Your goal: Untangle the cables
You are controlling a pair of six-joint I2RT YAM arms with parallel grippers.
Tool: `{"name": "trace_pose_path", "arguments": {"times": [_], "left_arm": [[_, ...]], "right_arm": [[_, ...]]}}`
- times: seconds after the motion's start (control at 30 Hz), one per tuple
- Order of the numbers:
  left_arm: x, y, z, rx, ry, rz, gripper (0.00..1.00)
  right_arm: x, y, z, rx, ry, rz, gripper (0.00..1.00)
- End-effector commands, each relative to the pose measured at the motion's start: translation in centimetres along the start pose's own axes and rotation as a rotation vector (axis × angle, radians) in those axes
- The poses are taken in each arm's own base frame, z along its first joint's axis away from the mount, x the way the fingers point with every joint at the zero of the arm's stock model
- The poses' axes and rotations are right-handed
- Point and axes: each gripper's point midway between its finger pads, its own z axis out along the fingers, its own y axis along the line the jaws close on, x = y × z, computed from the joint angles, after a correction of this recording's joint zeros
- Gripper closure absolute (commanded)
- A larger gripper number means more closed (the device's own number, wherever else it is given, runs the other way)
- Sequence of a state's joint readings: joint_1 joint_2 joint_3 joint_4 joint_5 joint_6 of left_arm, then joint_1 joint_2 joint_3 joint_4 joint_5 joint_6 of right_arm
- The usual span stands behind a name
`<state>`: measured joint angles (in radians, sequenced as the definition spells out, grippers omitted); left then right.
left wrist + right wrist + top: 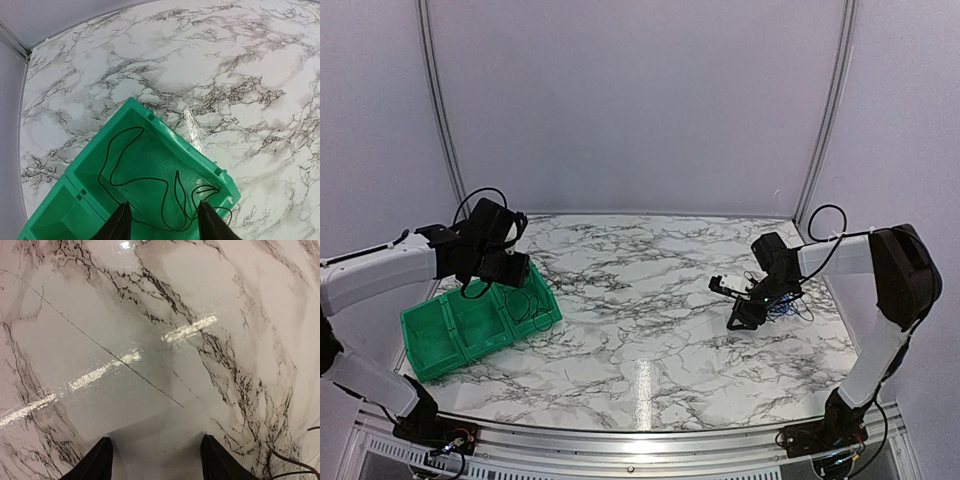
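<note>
A thin black cable [150, 180] lies in loose loops in the end compartment of a green bin [165, 132], and one loop hangs over the bin's corner. It also shows in the top view [527, 303]. My left gripper [162, 227] hangs open and empty just above this cable, over the bin [450, 340]. A small tangle of blue and black cables [786, 306] lies on the table at the right. My right gripper [735, 318] is open and empty, low over bare marble just left of the tangle. A few black strands [295, 466] show at the right wrist view's lower right.
The green bin has several compartments, and the one beside the cable [50, 220] holds nothing. A thin straight dark line [115, 357] crosses the marble ahead of the right gripper [157, 462]; I cannot tell if it is a wire or a mark. White walls enclose the table.
</note>
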<state>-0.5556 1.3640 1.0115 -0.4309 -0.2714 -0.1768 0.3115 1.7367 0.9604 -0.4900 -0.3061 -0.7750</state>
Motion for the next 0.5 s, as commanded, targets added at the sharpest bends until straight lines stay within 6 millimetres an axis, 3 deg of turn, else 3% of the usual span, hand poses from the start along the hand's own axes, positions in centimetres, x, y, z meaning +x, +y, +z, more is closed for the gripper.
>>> {"name": "trace_pose_path", "arguments": {"times": [0.0, 0.1, 0.2, 0.33, 0.47], "left_arm": [[2.5, -1.3, -0.8, 0.024, 0.022, 0.015, 0.51], [4.1, -3.6, -1.3, 0.087, 0.038, 0.093, 0.50], [6.6, -4.2, -0.5, 0.079, 0.116, 0.109, 0.51], [9.1, -3.0, 1.2, -0.023, 0.181, 0.083, 0.51], [9.0, -3.1, 2.4, -0.051, 0.187, 0.021, 0.51]], "right_arm": [[3.2, 1.5, 1.6, -0.045, 0.130, 0.025, 0.41], [1.4, 1.4, 0.8, -0.047, 0.055, 0.033, 0.42], [-0.2, 1.5, -0.1, -0.058, -0.008, 0.025, 0.42], [0.2, 1.4, 0.2, -0.051, 0.011, 0.020, 0.42], [1.0, 1.4, 1.0, -0.059, 0.045, 0.028, 0.43]]}}
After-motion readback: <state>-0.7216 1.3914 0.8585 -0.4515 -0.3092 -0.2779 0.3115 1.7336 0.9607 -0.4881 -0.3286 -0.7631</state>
